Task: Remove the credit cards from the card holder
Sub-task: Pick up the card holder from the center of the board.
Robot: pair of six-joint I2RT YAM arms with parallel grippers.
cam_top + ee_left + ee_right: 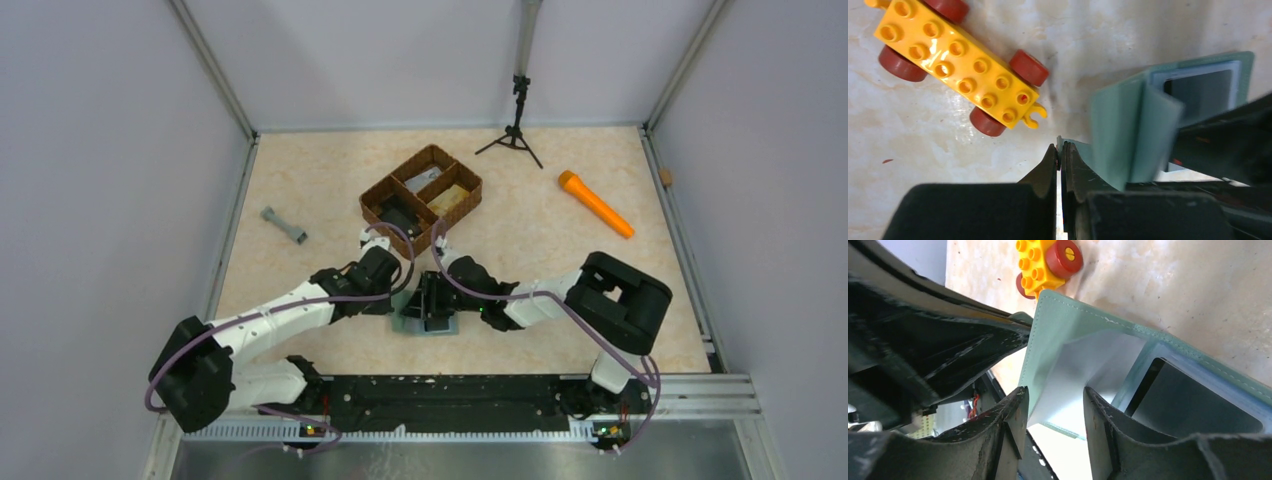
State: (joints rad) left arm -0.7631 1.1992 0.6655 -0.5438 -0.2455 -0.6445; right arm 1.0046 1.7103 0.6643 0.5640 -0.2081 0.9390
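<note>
The sage green card holder lies opened on the table between both arms. In the left wrist view the card holder stands folded up, with a dark card in its window pocket. My left gripper is shut on a thin edge of its cover. In the right wrist view my right gripper is open, its jaws standing either side of the pale inner flap of the card holder. A dark card sits in the pocket beside the right finger.
A yellow brick car with red wheels lies just left of the card holder. The brown divided basket stands behind. A grey part lies at the left, an orange tube at the right, a small tripod at the back.
</note>
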